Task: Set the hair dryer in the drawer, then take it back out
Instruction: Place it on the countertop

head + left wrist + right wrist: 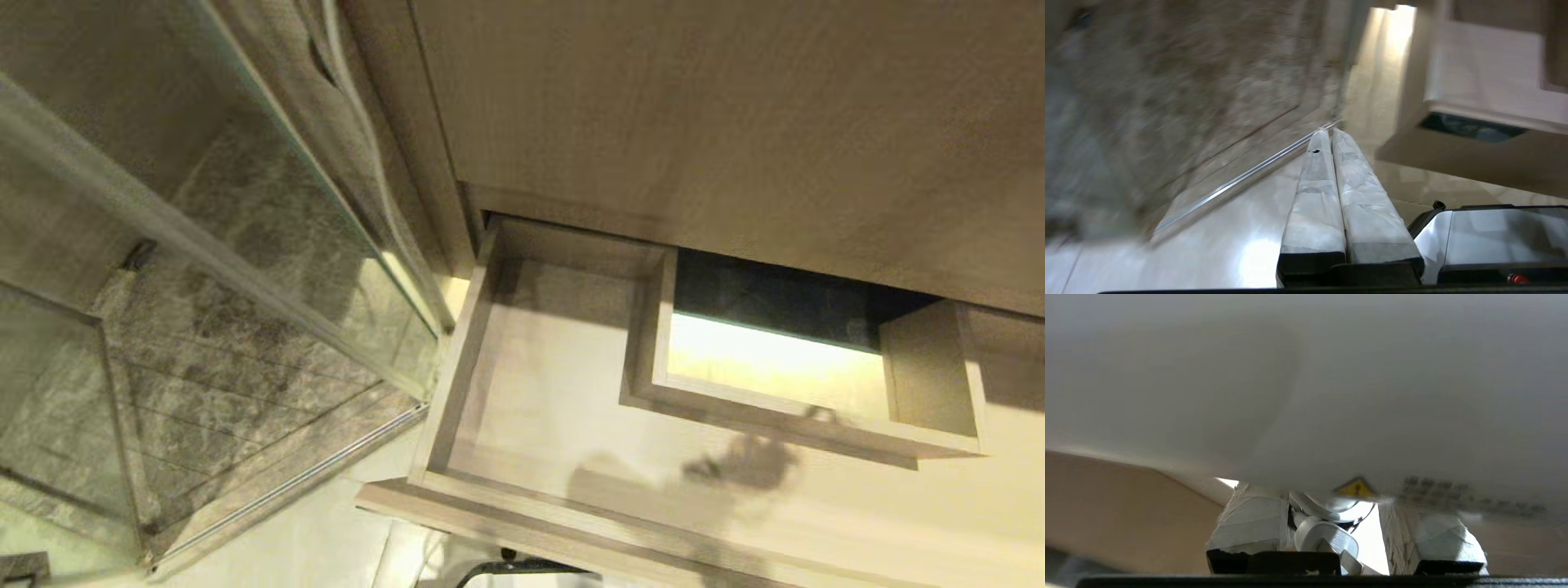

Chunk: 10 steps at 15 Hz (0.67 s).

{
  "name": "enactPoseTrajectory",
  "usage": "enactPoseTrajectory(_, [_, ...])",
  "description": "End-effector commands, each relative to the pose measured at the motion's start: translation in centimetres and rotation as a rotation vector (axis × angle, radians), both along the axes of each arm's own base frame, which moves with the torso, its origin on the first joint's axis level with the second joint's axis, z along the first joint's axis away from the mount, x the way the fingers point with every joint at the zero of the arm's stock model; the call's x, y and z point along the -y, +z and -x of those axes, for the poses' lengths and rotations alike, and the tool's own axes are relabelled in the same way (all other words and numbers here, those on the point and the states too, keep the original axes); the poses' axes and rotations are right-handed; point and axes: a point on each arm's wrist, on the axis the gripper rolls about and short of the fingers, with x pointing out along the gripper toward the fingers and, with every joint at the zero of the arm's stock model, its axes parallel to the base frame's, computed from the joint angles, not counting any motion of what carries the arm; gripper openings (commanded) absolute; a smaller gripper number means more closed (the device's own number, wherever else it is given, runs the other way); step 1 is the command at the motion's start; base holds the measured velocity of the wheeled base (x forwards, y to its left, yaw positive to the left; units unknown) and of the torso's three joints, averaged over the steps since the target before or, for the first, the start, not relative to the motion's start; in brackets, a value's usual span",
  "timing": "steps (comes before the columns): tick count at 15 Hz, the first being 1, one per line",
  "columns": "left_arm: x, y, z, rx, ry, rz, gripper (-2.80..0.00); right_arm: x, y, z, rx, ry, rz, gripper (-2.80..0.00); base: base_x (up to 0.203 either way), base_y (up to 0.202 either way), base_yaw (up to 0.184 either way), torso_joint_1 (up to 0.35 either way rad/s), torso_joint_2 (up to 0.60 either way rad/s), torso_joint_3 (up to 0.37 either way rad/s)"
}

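The drawer [467,359] stands pulled out in the head view, pale wood-grain with a rectangular cutout [767,359] in its base. Nothing lies in it, and a dark shadow falls on its floor. In the right wrist view the white hair dryer [1306,396] fills most of the picture. My right gripper [1331,490] is shut on it, one taped finger on each side, and the pale grey plug [1327,539] hangs between them. Neither arm shows in the head view. My left gripper [1329,130] is shut and empty, moving low over the floor below the drawer [1474,163].
A glass shower partition [245,245] with grey marble tiles behind it stands left of the drawer. The cabinet front [735,122] rises above the drawer. My own base [1494,237] sits beside the left gripper on the pale floor [1208,245].
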Motion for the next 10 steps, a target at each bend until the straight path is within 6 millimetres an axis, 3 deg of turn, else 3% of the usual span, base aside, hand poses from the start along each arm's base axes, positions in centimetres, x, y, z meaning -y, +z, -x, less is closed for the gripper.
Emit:
enactPoseTrajectory(1, [0.0,-0.01,0.0,0.0,0.0,0.0,-2.8,-0.1,-0.19,0.13,-0.003,0.002,-0.001,-2.8,0.001,-0.007,0.154,0.104,-0.21,-0.088])
enactPoseTrajectory(3, [0.0,-0.02,0.0,-0.002,0.0,0.0,-2.8,-0.25,-0.4,0.33,-0.004,0.003,-0.001,-2.8,0.003,-0.004,0.112,0.065,-0.05,-0.049])
enactPoseTrajectory(10, [0.0,-0.01,0.0,0.0,0.001,0.0,-2.8,-0.62,-0.59,0.83,0.007,0.007,0.006,-2.8,0.0,0.0,0.0,0.0,-0.01,0.002])
